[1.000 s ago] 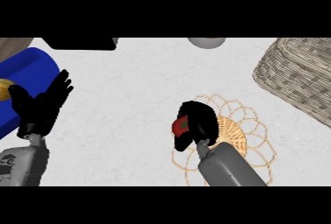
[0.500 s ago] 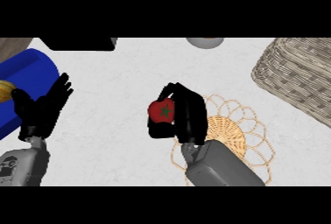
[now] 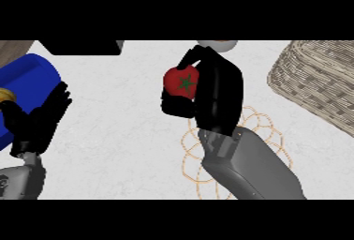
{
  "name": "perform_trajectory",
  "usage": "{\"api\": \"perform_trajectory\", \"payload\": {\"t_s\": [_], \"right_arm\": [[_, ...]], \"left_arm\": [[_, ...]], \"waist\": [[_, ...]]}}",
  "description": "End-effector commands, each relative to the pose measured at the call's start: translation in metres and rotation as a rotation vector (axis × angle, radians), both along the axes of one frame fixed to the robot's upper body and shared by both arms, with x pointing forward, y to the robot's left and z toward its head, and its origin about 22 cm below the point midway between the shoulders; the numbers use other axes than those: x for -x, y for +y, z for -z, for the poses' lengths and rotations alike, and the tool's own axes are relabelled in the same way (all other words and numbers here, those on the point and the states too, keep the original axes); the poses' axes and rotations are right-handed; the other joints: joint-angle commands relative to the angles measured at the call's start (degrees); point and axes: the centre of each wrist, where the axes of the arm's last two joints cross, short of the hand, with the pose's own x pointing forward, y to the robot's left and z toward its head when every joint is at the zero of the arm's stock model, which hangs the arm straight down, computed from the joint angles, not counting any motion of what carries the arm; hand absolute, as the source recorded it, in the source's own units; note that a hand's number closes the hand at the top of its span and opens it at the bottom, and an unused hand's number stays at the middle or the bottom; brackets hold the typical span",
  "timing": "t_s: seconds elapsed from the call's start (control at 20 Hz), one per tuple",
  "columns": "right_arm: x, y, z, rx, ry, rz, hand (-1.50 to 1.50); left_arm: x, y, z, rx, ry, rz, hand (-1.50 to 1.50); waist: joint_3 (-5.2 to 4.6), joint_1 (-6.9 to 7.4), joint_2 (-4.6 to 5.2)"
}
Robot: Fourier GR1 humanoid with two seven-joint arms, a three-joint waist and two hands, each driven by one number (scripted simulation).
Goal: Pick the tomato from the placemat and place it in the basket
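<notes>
The right hand [image 3: 214, 89] and its forearm hide most of the placemat [image 3: 262, 123], whose looped edge shows beneath them, while the basket [image 3: 319, 84] to the hand's right is cut off by the frame. The hand's fingers curl around the tomato [image 3: 182, 83], held above the pale surface [image 3: 124, 140]. Far left, the left hand [image 3: 38, 123] rests open beside a blue object [image 3: 24, 84].
</notes>
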Motion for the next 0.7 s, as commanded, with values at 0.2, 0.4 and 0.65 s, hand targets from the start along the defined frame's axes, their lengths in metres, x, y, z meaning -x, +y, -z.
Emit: {"api": "perform_trajectory", "payload": {"t_s": [0.2, 0.4, 0.65], "right_arm": [[-0.038, -0.033, -0.074, 0.015, 0.002, 0.186, 1.50], [-0.059, -0.055, -0.106, 0.012, -0.012, 0.244, 1.50], [-0.084, -0.082, -0.110, 0.067, -0.032, 0.363, 1.50]], "left_arm": [[-0.004, 0.005, -0.021, 0.003, -0.011, 0.000, 0.00], [0.000, -0.004, 0.006, 0.002, -0.023, -0.007, 0.00], [-0.008, -0.007, -0.016, 0.006, -0.011, 0.007, 0.00]], "waist": [[0.03, 0.27, 0.18], [0.00, 0.13, 0.30], [0.04, 0.23, 0.22]]}}
